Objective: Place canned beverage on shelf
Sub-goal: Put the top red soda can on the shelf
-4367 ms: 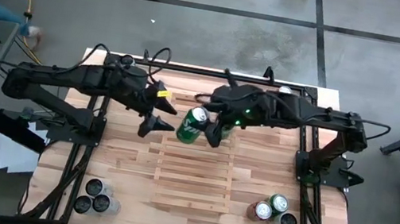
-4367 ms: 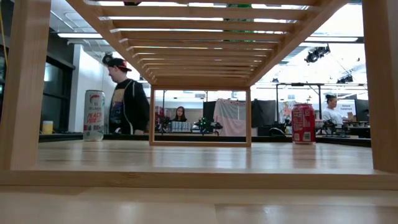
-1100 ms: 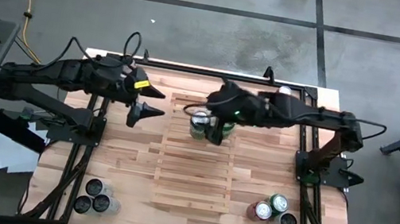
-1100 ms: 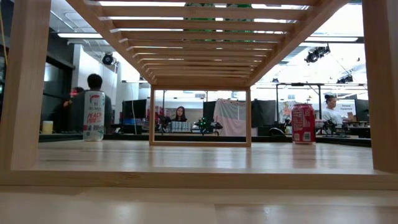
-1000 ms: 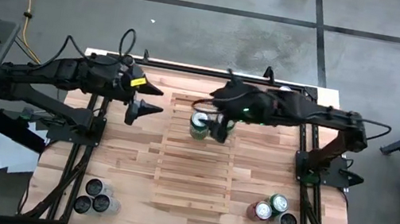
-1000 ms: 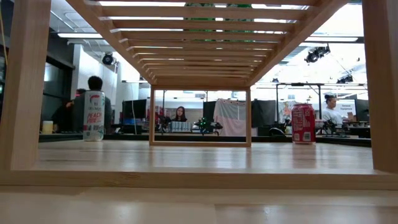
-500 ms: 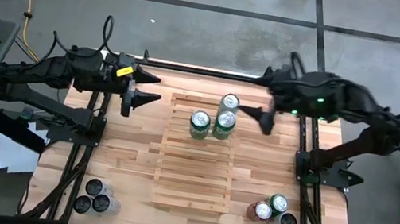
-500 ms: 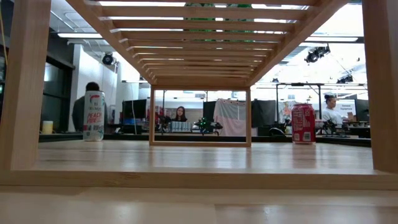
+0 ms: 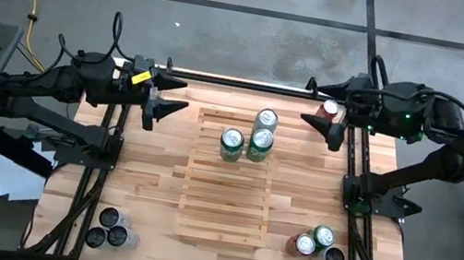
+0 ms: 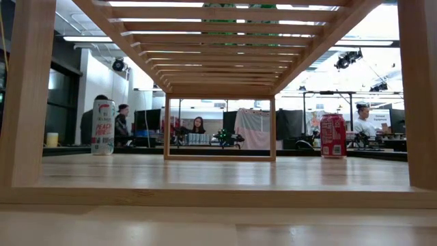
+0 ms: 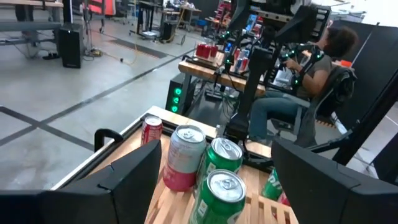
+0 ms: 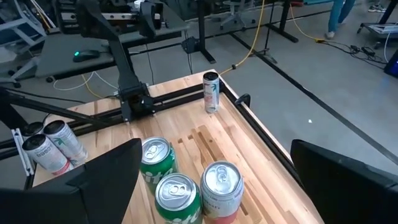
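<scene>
Butcher-block desk carries the slatted shelf at its middle, and I see three cans standing at the shelf's far end (two green, one pinkish). Left gripper hovers spread by the desk's far-left corner; right gripper, spread and empty, hangs by the far-right corner.

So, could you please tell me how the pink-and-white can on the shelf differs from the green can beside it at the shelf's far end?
The pink-and-white can has a pale body with a pink lower band; the green can next to it is green all over. The pink-and-white can stands nearest the shelf's far edge; the green one stands just in front of it. In the left wrist view the pink-and-white can looks taller. Both stand upright with silver tops, and neither is held.
</scene>
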`<state>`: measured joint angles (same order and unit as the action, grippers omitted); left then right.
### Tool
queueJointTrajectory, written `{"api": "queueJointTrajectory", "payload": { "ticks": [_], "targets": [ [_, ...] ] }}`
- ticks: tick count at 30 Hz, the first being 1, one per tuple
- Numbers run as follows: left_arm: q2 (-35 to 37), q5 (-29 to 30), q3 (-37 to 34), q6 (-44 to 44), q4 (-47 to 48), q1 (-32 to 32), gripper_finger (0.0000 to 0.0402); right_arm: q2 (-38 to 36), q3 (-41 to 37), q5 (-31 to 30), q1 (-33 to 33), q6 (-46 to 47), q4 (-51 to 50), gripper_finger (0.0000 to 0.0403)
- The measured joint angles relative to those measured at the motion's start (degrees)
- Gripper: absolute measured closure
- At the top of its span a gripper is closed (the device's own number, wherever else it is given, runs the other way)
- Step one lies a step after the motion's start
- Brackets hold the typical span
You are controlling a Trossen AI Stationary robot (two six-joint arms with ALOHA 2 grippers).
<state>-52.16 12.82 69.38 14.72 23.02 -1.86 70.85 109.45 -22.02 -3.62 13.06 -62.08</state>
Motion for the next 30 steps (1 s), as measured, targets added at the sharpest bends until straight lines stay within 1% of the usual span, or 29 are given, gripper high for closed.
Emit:
{"api": "queueJointTrajectory", "payload": {
  "ticks": [4,10,12,14,18,20,21,24,28,30],
  "targets": [
    [0.0,0.0,0.0,0.2,-0.4,0.0,0.0108,0.4,0.0,-0.3,0.0,2.0,-1.5,0.0009],
    [0.0,0.0,0.0,1.2,-0.3,0.0,0.0108,1.1,0.0,-0.8,0.0,9.6,-5.1,0.0009],
    [0.0,0.0,0.0,1.2,-0.2,0.0,0.0108,1.4,0.0,-1.9,0.0,12.0,-7.2,0.0009],
    [0.0,0.0,0.0,1.2,-0.2,0.0,0.0108,1.6,0.0,-6.1,0.0,15.5,-10.7,0.0009],
    [0.0,1.3,0.0,1.1,-0.2,0.0,0.0108,1.6,-0.9,-17.9,0.4,25.2,-21.0,0.0009],
    [0.0,1.5,0.0,0.9,-0.1,0.0,0.0108,1.1,-2.7,-21.0,2.1,30.8,-27.2,0.0009],
    [0.0,1.5,0.0,0.6,-0.1,0.0,0.0108,0.5,-4.3,-21.2,3.4,33.3,-28.5,0.0009],
    [0.0,1.5,0.0,0.6,-0.1,0.0,0.0108,-4.4,-13.4,-18.9,8.5,34.9,-25.0,0.0009],
    [0.0,1.5,0.0,0.6,0.1,0.0,0.0108,-11.7,-27.9,-16.2,18.2,40.2,-21.8,0.0009],
    [0.0,1.6,0.0,0.6,0.2,0.0,0.0108,-14.7,-34.5,-14.4,23.4,42.7,-16.4,0.0009]
  ]
}}
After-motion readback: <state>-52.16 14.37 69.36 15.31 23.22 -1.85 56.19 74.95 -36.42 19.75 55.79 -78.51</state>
